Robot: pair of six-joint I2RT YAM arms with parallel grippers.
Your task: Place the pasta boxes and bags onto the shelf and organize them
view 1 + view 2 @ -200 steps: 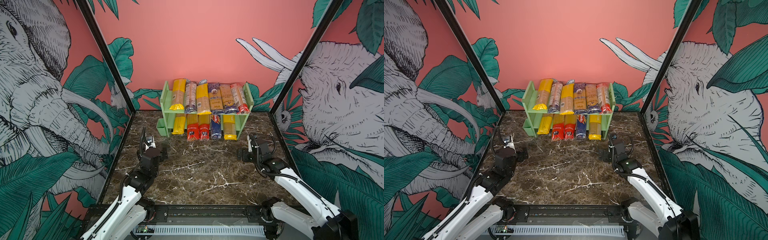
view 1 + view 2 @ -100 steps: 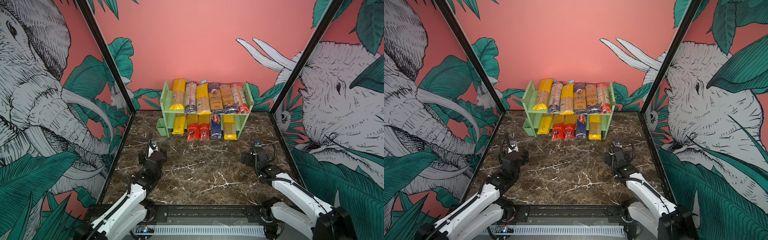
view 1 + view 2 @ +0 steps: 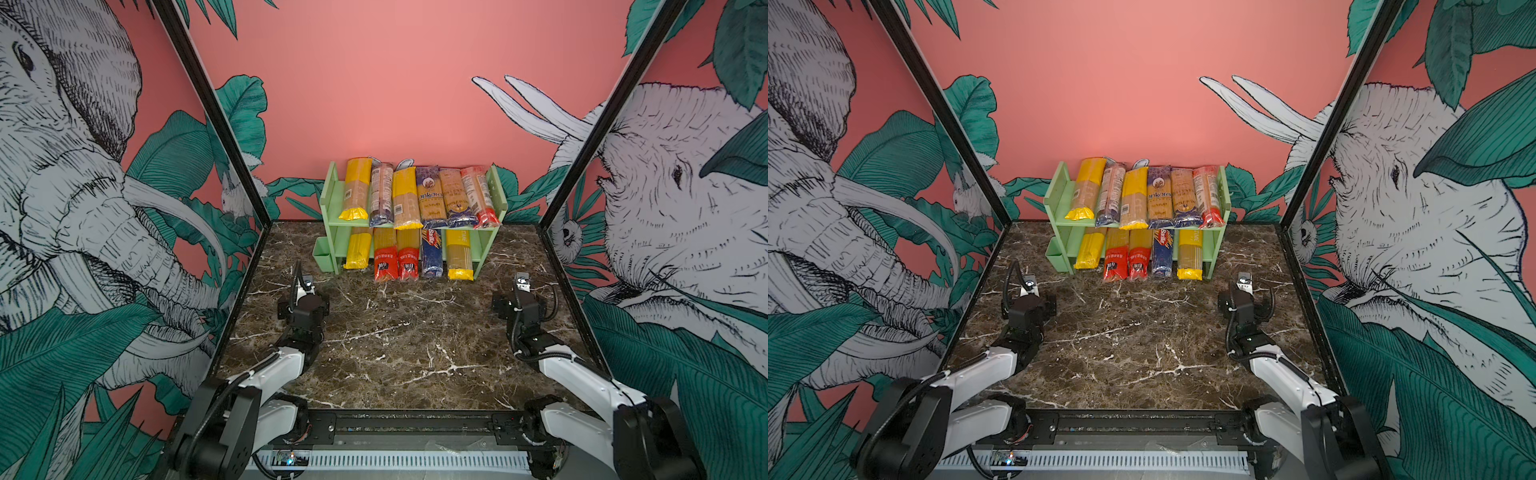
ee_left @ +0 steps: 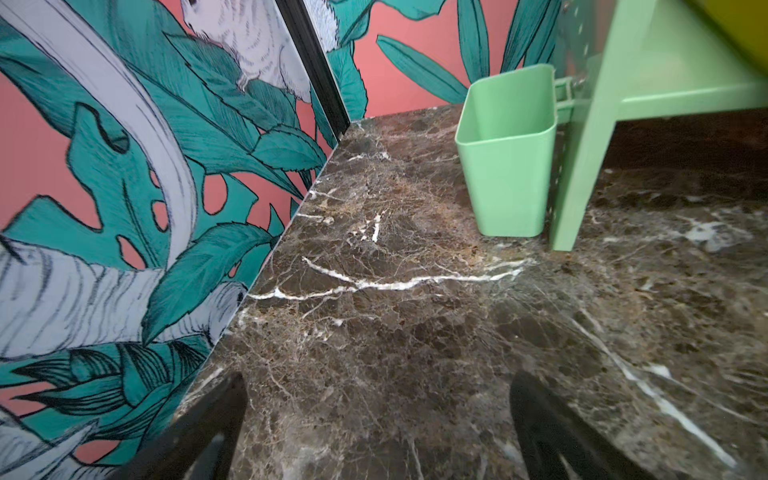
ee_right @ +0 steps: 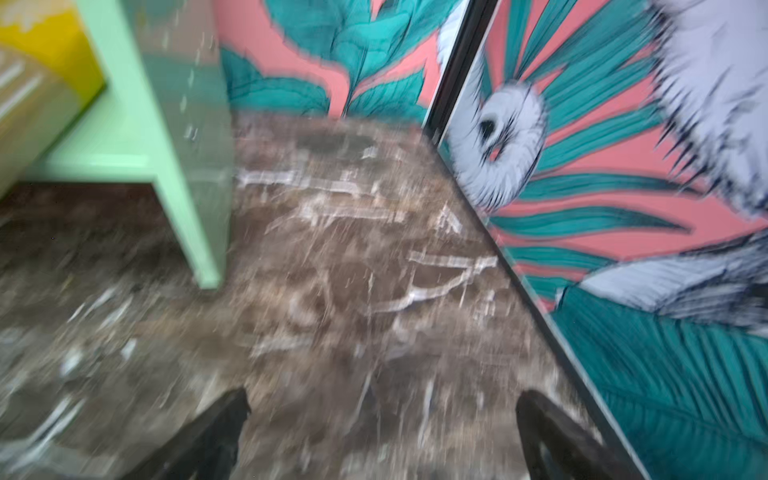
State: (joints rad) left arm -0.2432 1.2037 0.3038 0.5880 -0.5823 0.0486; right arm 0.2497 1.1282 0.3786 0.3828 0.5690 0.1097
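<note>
The pasta packs (image 3: 428,195) are all laid lengthwise, side by side, on both tiers of the shelf (image 3: 329,195), so the left gripper (image 4: 380,395) and right gripper (image 5: 382,401) are held wide open and empty over the marble table (image 3: 395,345), with nothing apparently left to fetch.

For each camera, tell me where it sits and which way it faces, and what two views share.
Top views: high behind the robot, looking down and forward at the marble table and the shelf holding pasta packs; left arm and right arm show.
Left wrist: low on its arm, facing the green cup on the shelf's side; left gripper, jaws open.
Right wrist: low, blurred, facing the shelf's other leg; right gripper, jaws open.
Shared: all views see shelf and table.
</note>
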